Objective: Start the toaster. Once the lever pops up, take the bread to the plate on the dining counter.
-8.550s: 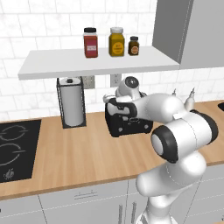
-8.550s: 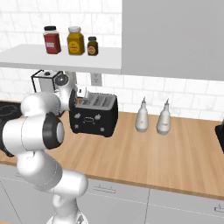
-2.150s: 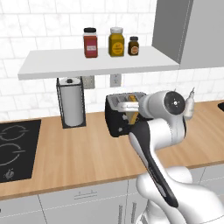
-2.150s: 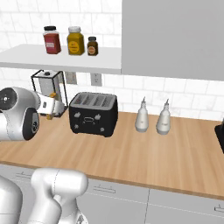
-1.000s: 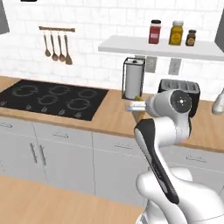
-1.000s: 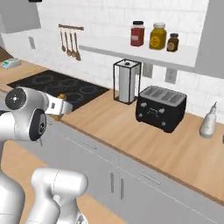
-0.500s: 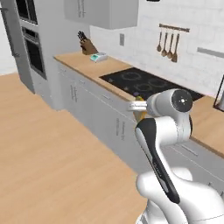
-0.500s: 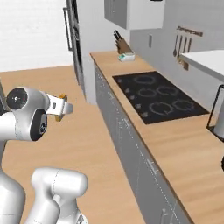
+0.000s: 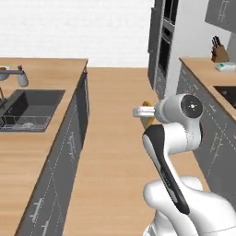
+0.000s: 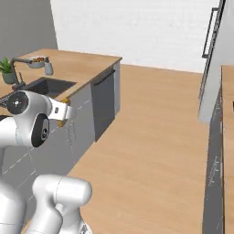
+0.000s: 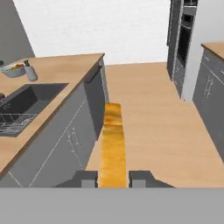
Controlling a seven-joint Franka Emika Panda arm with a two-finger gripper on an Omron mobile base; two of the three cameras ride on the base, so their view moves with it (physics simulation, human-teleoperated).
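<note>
A: Status of my gripper (image 11: 113, 178)?
B: Clamped on the bread (image 11: 113, 148), edge-on, pointing 12 o'clock. Dining counter (image 11: 65, 65) edge at 10 o'clock; open floor (image 11: 148, 113) ahead to 1 o'clock

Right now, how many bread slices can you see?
1. The bread is clamped edge-on in the tool, carried above the wood floor beside the island with the sink. Others could be out of view.

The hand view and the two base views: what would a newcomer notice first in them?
The bread stands out first, a golden slice held edge-on in the tool, above the wooden floor. To the left, the dining counter carries a dark sink.
</note>
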